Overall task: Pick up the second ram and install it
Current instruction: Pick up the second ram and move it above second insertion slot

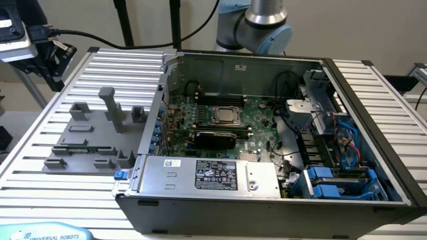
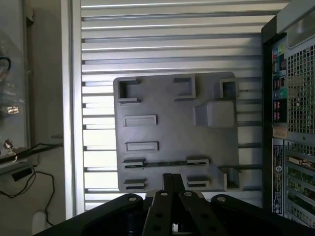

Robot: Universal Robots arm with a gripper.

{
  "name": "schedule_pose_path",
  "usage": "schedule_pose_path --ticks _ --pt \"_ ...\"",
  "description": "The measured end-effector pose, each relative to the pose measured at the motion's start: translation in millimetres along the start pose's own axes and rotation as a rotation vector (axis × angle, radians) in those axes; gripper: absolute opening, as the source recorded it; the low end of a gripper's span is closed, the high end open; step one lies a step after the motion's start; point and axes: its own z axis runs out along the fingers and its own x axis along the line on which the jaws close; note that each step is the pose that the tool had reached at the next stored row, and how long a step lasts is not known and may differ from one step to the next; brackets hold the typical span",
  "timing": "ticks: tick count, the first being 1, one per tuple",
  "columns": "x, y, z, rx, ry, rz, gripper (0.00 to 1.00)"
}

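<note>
My claw [image 2: 173,178] is pinched shut and empty, hovering over the near edge of the fixture plate [image 2: 172,132]. The second ram [image 2: 165,163] lies just beyond, seated between grey blocks [image 2: 197,161]. Approach step, I judge; grasping calls for opening first.

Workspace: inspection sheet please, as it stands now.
Surface: slatted metal table with a grey fixture plate on it.
Job's things: RAM lying in the plate's holders; open PC case beside the plate, motherboard exposed.
Clutter: teal Universal Robots item at the table's front left corner.
Grippers: tool shut, holding nothing, over the plate near the RAM.
Cables: black cables behind the table; wiring inside the case.
Surroundings: arm behind the case.
</note>
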Motion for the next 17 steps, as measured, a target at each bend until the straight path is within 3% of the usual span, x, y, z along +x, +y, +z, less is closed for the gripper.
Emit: schedule_pose_path --ticks 8,17 --pt "0.0 0.0 0.0 0.0002 0.0003 -0.003 0.11" --pt "-0.1 -0.3 3.6 0.0027 0.0092 -0.159 0.11"
